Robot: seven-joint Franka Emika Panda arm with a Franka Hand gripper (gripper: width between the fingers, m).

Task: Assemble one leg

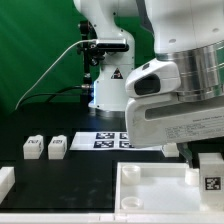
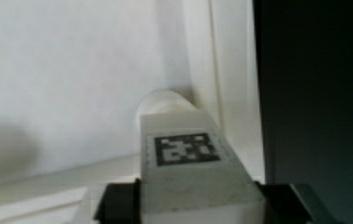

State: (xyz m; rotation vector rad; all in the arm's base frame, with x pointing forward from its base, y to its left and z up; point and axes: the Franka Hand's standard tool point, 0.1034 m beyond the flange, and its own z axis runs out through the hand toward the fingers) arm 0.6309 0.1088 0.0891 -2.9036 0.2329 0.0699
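Two jaws are clenched on one leg (image 2: 187, 150), gripping its flanks with the tagged face turned to the wrist camera. That leg is a stubby white block with a black-and-white square tag, narrowing slightly at its far end. It is held between the jaws at a corner of the panel (image 2: 84, 80), close inside the raised rim (image 2: 235, 60). Whether its tip touches the panel floor I cannot tell.

To do this step well, I judge the leg should be held upright and square to the rim and centred on its seat in the corner. It should be pressed or turned home only once it sits flush. A tilted entry could jam, or make the leg slip in the grip.

Farther from the jaws, toward the exterior view's left, two spare legs (image 1: 33, 147) lie side by side on the dark surface (image 1: 60, 175). The marker board (image 1: 105, 140) lies between them and the jaws.
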